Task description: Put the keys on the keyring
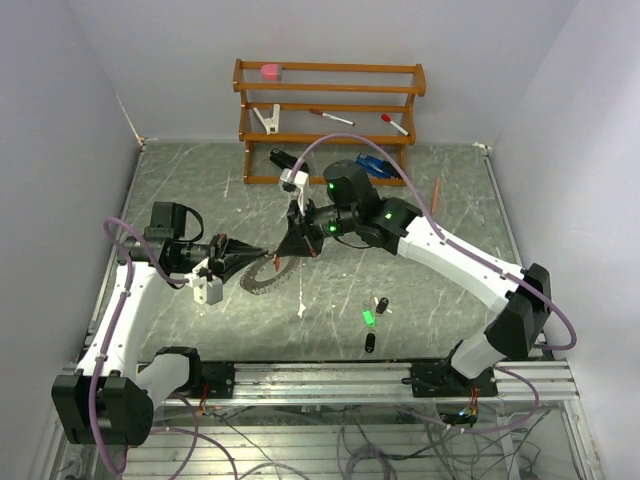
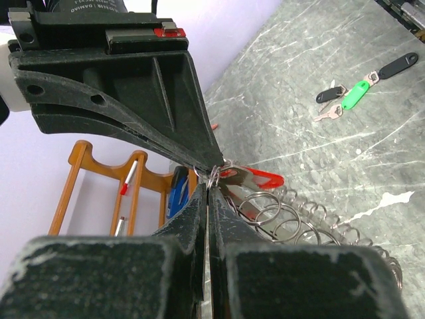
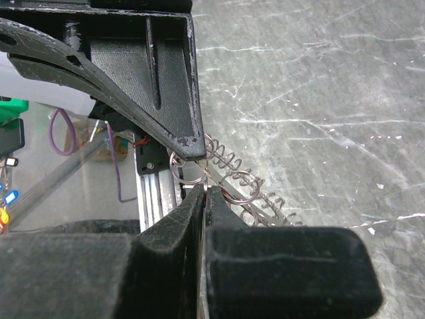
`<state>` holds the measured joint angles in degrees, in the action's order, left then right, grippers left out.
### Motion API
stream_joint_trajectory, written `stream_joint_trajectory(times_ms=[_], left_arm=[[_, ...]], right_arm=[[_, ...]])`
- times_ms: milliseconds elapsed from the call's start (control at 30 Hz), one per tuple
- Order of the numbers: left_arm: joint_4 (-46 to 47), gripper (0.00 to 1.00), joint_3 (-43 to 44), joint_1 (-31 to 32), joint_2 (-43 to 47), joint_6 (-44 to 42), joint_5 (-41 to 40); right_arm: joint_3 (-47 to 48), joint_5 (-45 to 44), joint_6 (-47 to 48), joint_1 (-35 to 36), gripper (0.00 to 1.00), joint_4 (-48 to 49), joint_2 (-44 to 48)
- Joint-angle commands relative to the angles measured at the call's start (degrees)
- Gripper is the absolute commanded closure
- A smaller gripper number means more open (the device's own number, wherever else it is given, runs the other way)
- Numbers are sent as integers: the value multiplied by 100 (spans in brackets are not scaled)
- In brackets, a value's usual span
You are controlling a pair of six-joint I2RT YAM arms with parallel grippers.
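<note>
The keyring [image 1: 262,281], a large silvery ring strung with small split rings, hangs in the air from the gripper tips, well above the table. My left gripper [image 1: 266,253] is shut on one small ring at its edge [image 2: 214,174]. My right gripper [image 1: 285,250] meets it tip to tip and is shut on the thin metal blade of the red key [image 2: 257,178]. A sliver of that key's red head [image 3: 226,195] shows beside the right fingers. Small rings [image 3: 240,186] hang at the tips. A green key [image 1: 368,318] and two black keys [image 1: 381,303] [image 1: 369,343] lie loose on the table, near right.
A wooden rack [image 1: 330,100] stands at the back with a pink block, markers and a white clip. A blue object [image 1: 372,165] lies before it and an orange pencil [image 1: 436,195] to the right. A white scrap [image 1: 301,310] is near the keyring.
</note>
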<state>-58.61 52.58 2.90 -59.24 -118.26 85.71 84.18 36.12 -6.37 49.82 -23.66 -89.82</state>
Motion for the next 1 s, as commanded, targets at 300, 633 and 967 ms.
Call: stream_joint_trajectory(times_ms=[300,633,967], left_arm=[[-16,93,83,75,56,-3701,534],[55,93,13,71,-7,-3696,532],[-137,93,157,97,16,-3697,534]], right_arm=[[166,74,5,-21,100,82,-54],[195,166,-82,-16,100,132,-12],[107,171,-7,-15,100,108,-23]])
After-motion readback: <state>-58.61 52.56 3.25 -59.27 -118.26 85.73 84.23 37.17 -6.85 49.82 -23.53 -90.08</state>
